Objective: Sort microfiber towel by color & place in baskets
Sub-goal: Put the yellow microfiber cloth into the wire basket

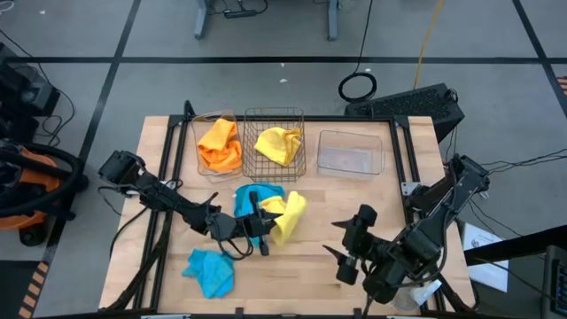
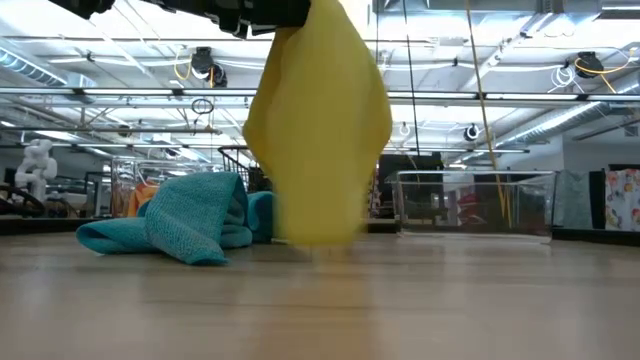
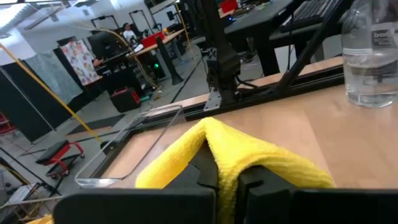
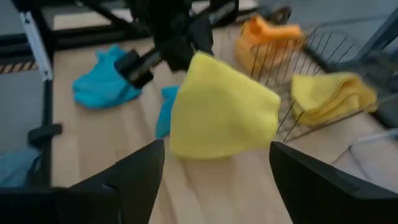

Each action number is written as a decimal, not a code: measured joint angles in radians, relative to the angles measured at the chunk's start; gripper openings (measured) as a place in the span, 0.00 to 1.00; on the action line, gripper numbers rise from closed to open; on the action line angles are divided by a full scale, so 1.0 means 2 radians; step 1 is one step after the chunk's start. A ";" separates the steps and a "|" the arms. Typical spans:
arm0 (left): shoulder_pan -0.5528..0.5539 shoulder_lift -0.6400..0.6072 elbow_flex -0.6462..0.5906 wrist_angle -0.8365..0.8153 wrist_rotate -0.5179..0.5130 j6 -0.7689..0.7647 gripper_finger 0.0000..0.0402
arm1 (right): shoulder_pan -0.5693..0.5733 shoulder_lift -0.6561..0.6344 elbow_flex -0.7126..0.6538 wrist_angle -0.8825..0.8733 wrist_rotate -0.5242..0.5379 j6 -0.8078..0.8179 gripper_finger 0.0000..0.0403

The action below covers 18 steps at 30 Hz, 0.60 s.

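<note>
Your left tool [image 1: 266, 225] is pinching a yellow towel [image 1: 287, 215] and has it lifted off the desk [image 1: 354, 199]; in the low view the cloth [image 2: 318, 120] hangs clear above the wood, and the left wrist view shows it folded over between the two dark fingers [image 3: 205, 174]. Just behind it on the desk lies a teal towel [image 1: 254, 196], touching or nearly touching the held one (can't tell which from above). A second teal towel [image 1: 211, 271] sits near the front left edge, well apart from the baskets. At the back you have three containers in a row: the left clear tub [image 1: 215, 142] holds an orange towel [image 1: 220, 144], the wire basket [image 1: 274, 144] in the middle holds another yellow towel [image 1: 278, 144], and the right clear tub [image 1: 349, 151] has no towel in it. Your right tool [image 1: 341, 257] hovers over the front right of the desk with its fingers spread wide, holding nothing; its wrist view looks toward the hanging yellow cloth [image 4: 222, 112].
</note>
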State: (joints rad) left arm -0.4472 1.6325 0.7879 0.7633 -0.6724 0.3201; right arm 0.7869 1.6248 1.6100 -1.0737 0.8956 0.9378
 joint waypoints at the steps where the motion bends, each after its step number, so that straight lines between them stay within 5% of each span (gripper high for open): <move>1: 0.000 0.000 0.000 -0.001 0.000 0.000 0.01 | -0.004 0.005 0.000 0.007 0.007 -0.010 0.71; 6: -0.001 0.000 0.000 0.005 0.015 0.000 0.01 | -0.027 0.046 0.000 0.012 0.007 -0.090 0.70; 14: -0.016 0.000 0.000 0.035 0.145 0.041 0.01 | -0.048 0.090 0.000 0.036 0.006 -0.192 0.66; 18: -0.020 0.000 0.000 0.037 0.173 0.069 0.01 | -0.060 0.084 0.000 0.113 -0.041 -0.248 0.69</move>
State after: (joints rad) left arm -0.4862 1.6325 0.7879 0.8368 -0.3256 0.4582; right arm 0.6665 1.7930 1.6100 -0.8470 0.8138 0.4426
